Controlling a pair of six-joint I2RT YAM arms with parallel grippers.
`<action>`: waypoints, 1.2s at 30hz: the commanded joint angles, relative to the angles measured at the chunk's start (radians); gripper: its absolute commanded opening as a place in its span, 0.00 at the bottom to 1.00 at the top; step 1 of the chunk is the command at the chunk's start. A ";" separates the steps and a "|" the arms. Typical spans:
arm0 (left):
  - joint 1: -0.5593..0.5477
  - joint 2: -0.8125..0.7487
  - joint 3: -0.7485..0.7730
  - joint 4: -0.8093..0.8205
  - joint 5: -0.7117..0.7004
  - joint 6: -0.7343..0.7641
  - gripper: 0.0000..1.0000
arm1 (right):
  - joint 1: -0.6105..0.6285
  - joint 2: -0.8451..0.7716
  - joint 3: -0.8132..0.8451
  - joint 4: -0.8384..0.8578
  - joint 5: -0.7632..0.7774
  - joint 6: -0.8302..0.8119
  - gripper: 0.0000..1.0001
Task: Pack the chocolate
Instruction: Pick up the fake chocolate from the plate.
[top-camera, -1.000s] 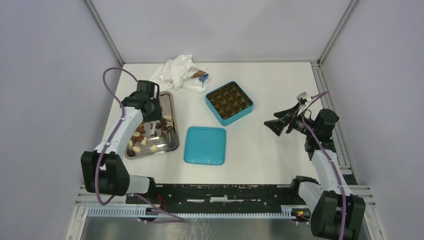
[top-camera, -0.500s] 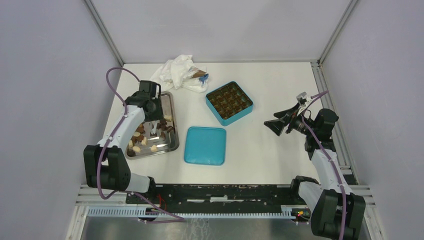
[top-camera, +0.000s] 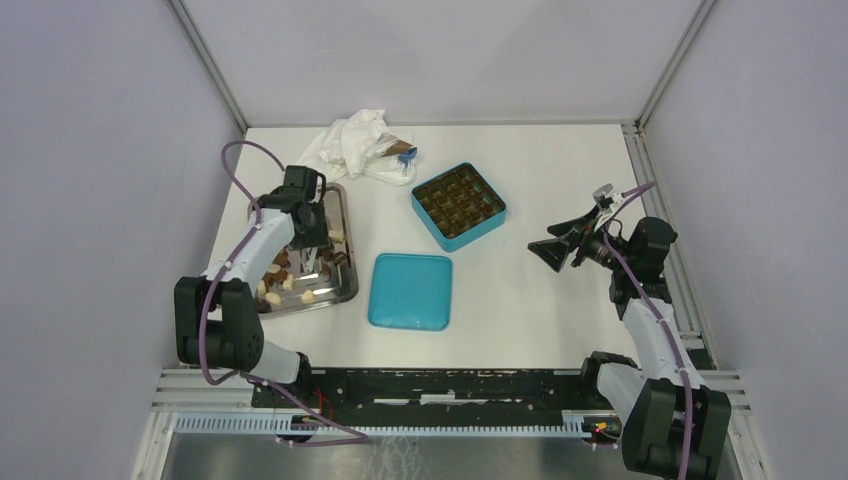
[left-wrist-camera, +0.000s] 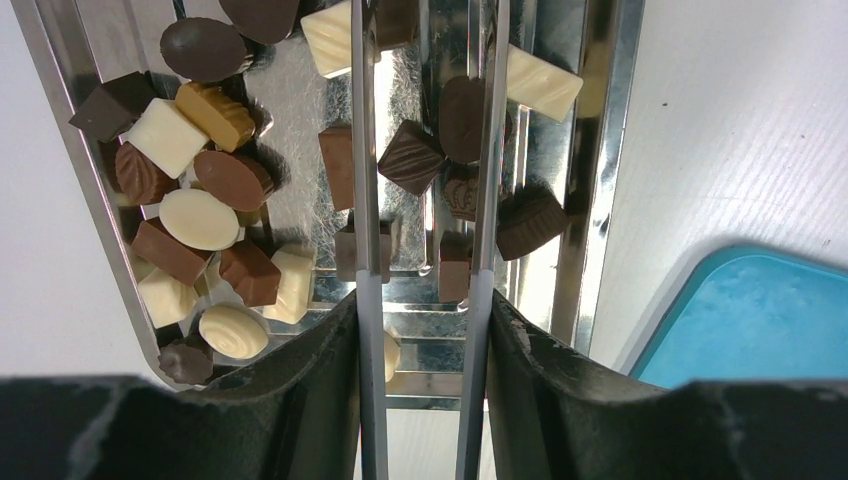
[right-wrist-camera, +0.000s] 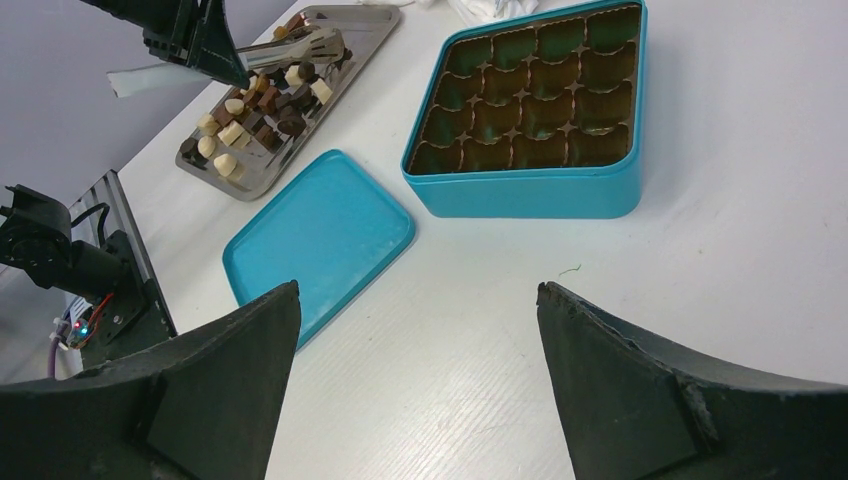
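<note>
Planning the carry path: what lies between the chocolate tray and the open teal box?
Bare table, in the top view; the teal lid lies nearer the arms, off that line.

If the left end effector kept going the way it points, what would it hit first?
Likely the dark chocolate lying between its tongs, then the metal tray; depth is hard to judge.

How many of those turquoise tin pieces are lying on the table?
2. The open box, its cups empty, sits toward the back; the lid lies flat just nearer the arms, beside the metal tray. None seems hidden.
</note>
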 joint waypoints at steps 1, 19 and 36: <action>0.004 0.011 0.017 0.047 -0.023 0.049 0.49 | -0.002 0.002 0.038 0.019 -0.002 -0.013 0.93; 0.010 0.049 0.069 0.047 -0.020 0.056 0.44 | -0.002 0.016 0.036 0.025 -0.010 -0.010 0.92; 0.016 0.059 0.098 0.038 -0.005 0.059 0.17 | -0.002 0.010 0.036 0.026 -0.012 -0.010 0.93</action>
